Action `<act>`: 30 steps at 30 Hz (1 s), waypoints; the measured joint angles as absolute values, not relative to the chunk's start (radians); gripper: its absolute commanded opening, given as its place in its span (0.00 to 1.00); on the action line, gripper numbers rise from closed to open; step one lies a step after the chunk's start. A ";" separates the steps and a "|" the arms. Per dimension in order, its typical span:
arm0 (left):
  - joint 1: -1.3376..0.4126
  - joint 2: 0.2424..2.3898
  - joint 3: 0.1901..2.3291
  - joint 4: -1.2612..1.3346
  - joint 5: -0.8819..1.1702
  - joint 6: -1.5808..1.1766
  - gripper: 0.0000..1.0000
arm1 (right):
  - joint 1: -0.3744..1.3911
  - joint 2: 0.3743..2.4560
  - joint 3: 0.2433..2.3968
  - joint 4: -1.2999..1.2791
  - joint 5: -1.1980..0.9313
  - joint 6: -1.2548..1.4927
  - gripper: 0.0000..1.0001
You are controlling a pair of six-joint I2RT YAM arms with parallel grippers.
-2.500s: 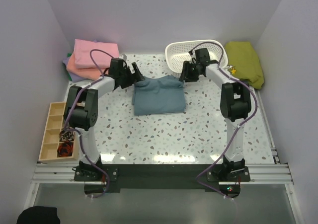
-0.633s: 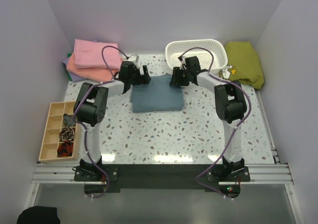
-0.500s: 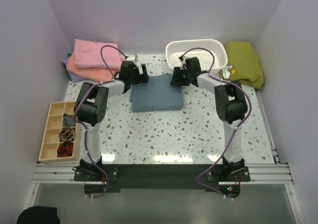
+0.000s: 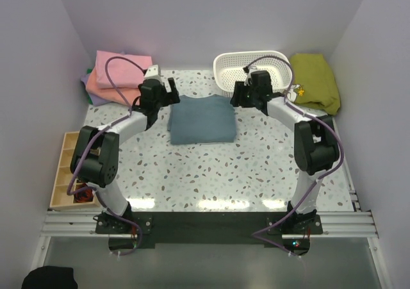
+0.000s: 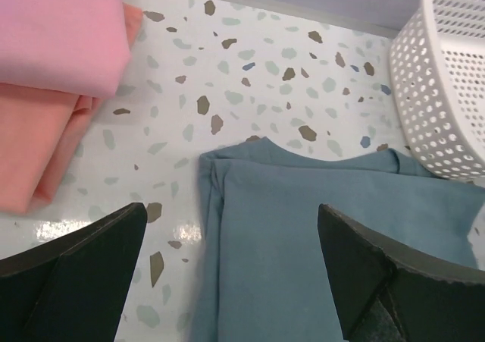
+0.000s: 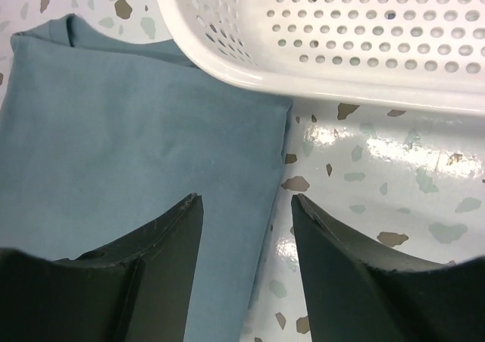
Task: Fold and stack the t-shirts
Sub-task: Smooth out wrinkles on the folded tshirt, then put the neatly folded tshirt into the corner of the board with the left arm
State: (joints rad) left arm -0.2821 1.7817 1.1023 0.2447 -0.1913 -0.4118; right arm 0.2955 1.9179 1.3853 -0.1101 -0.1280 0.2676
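Observation:
A dusty blue-grey t-shirt (image 4: 202, 119) lies folded into a flat rectangle in the middle of the table. Pink, salmon-orange and lavender t-shirts (image 4: 115, 77) sit stacked at the back left. My left gripper (image 4: 170, 91) hovers wide open over the blue shirt's far left corner (image 5: 227, 175), holding nothing; its midpoint (image 5: 233, 208) is above the folded left edge. My right gripper (image 4: 237, 98) is open over the shirt's right edge (image 6: 269, 167), with the gap (image 6: 246, 198) spanning cloth and bare table. Neither gripper touches the shirt (image 6: 129, 137).
A white perforated basket (image 4: 253, 68) stands just behind the shirt's far right corner, close to my right gripper (image 6: 246, 198). An olive-green cloth (image 4: 314, 81) lies at the back right. A wooden compartment tray (image 4: 67, 167) sits along the left edge.
Both grippers have risen off the blue shirt's far corners, the left one also moving leftward. The right jaws have spread wider. The shirt lies flat and still.

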 measured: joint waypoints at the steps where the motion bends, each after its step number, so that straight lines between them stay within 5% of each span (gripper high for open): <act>1: -0.282 1.763 1.096 0.247 -0.178 -0.414 1.00 | 0.292 1.915 1.384 -0.114 -0.134 0.268 0.55; 18: -0.283 1.729 0.846 0.233 -0.036 -0.461 1.00 | 0.247 1.977 1.271 -0.134 -0.329 0.338 0.55; 30: -0.282 1.869 0.846 0.508 0.240 -0.446 1.00 | 0.238 2.065 1.302 -0.050 -0.513 0.387 0.55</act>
State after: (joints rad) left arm -0.2821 1.8687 0.8459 0.5083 0.2398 -0.4458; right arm 0.2382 2.0647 1.3018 -0.0502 -0.5133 0.3866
